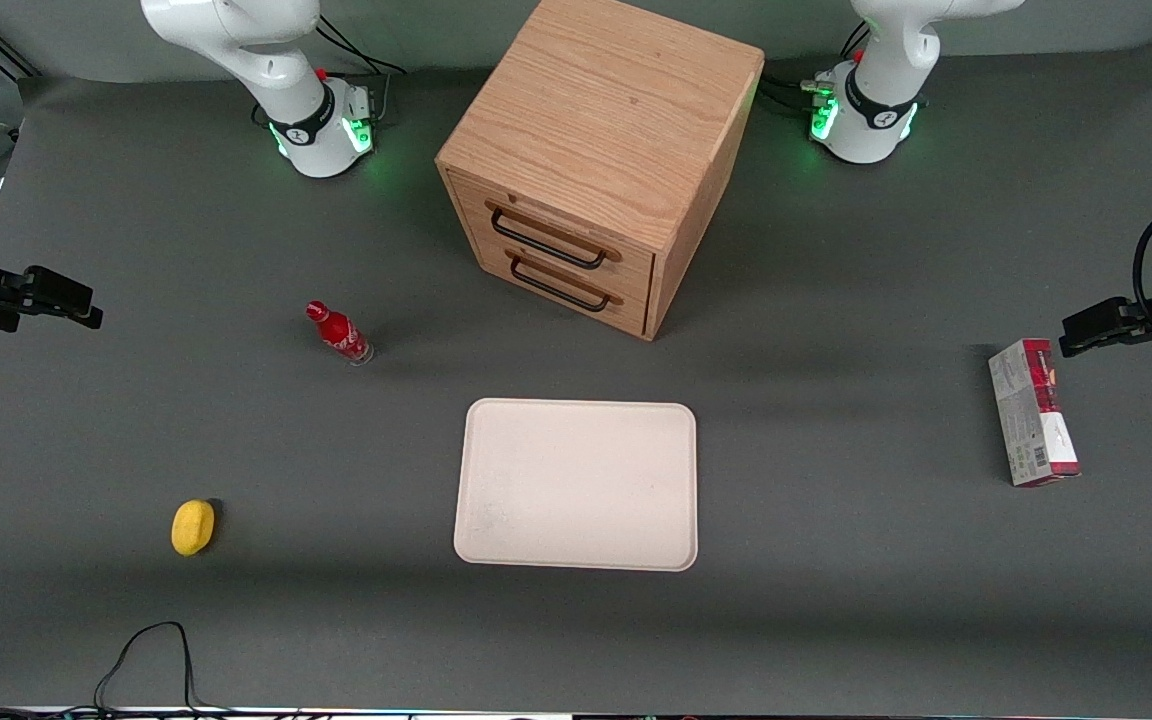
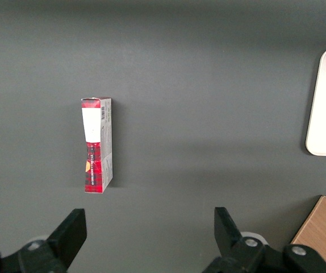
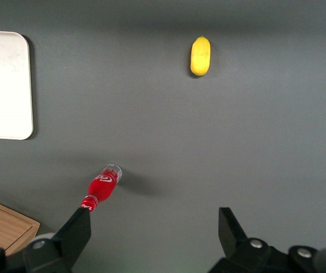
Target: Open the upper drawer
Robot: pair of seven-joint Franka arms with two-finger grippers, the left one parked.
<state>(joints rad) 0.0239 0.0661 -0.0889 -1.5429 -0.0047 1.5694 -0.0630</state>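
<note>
1. Two drawers shut; upper drawer [image 1: 548, 236] faces the tray [image 1: 576, 484], handle [image 1: 547, 238] untouched.
2. Gripper [image 1: 61, 297] high at working arm's end, jaws wide, empty, well apart from cabinet [image 1: 601, 150].
3. Needs reach to handle.

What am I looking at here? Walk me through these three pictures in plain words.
Two white robot arms stand at a grey table. One picture looks down on the table from the front; the other two come from cameras on the arms' wrists. The working arm's end effector hangs open and empty at its end of the table, above a red bottle and a yellow lemon-like object. In the middle stands an oak cabinet; its upper drawer is shut, above a matching lower drawer. Nearer the front camera lies a cream tray. A red carton lies toward the parked arm's end.
</note>
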